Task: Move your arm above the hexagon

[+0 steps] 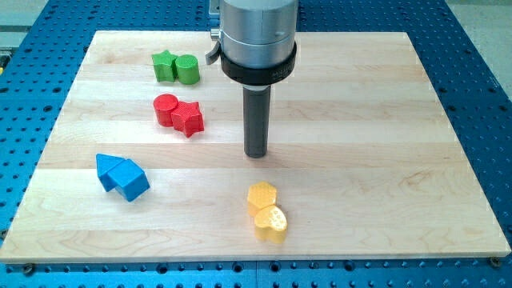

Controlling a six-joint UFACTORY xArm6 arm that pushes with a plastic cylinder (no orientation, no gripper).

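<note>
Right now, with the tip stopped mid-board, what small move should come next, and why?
Probably a short slide toward the view's bottom. My tip rests on bare wood, apart from the yellow hexagon, which lies just below it and barely to the view's right, touching another yellow block.

1. The arm comes down from 12 o'clock, at the view's top edge, just left of centre.
2. Its lower body is a wide silver cylinder (258, 32) with a black collar (258, 68) around its base.
3. A straight dark rod (256, 116) hangs upright below the collar.
4. My tip (256, 154) sits near the view's centre, pointing toward 6 o'clock.
</note>
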